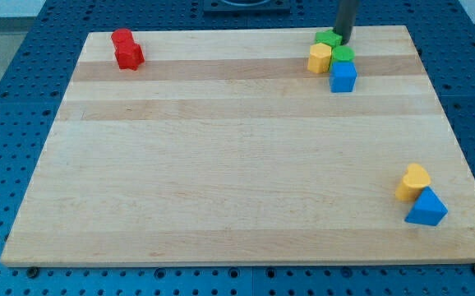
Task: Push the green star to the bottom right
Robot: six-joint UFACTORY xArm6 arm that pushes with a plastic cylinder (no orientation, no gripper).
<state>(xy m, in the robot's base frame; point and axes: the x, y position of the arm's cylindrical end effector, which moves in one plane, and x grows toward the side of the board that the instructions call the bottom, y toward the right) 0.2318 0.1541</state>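
Note:
Two green blocks sit near the view's top right. The upper one (328, 38), star-like, touches my tip (341, 42) on its right side. The other green block (343, 54) is rounder and sits just below my tip. A yellow block (320, 58) lies left of it and a blue block (343, 76) below it; these form one tight cluster. The dark rod comes down from the view's top edge.
Two red blocks (126, 49) sit together at the view's top left. A yellow block (413, 182) and a blue triangle (426, 208) touch each other at the view's bottom right. The wooden board (221, 164) lies on a blue perforated table.

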